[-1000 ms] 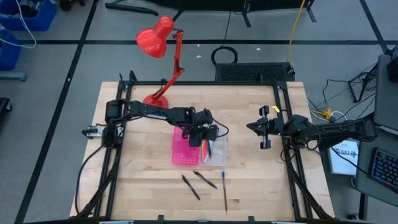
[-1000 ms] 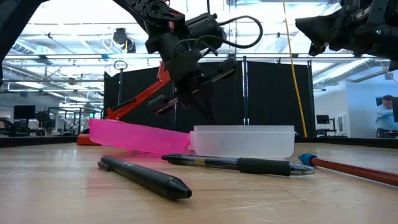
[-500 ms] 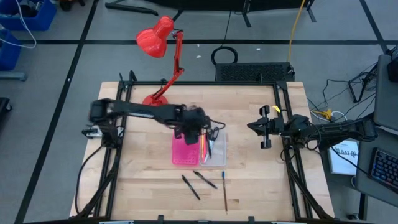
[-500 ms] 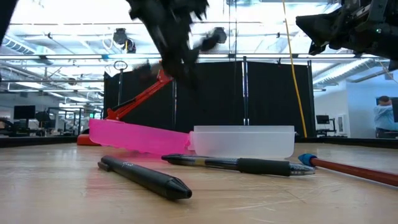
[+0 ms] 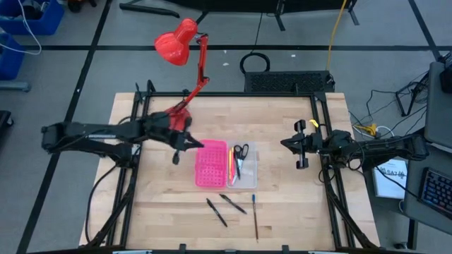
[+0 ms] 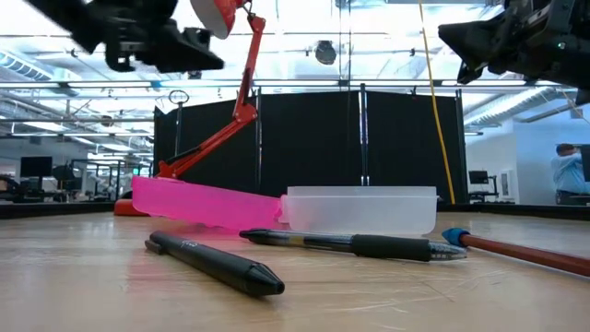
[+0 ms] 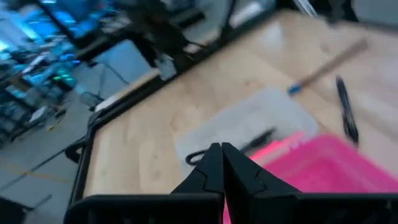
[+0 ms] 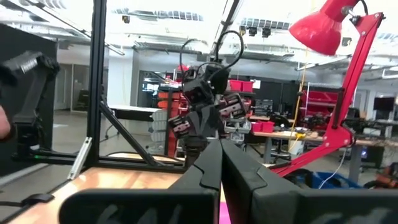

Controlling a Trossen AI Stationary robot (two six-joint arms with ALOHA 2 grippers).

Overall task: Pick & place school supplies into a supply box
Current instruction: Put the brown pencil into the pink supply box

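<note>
Now supply box [image 5: 224, 164] lies beside left claw [image 5: 180, 146] (fingers together).

table [image 5: 282, 212]: pale wood, matt | supply box [image 5: 212, 164]: pink and clear plastic

No text, label, brand, number or sign could be read in any of the views. The pens on the table carried no legible print, and the sheet of paper [image 5: 390, 174] beside the table's right edge was too small to make out.
</note>
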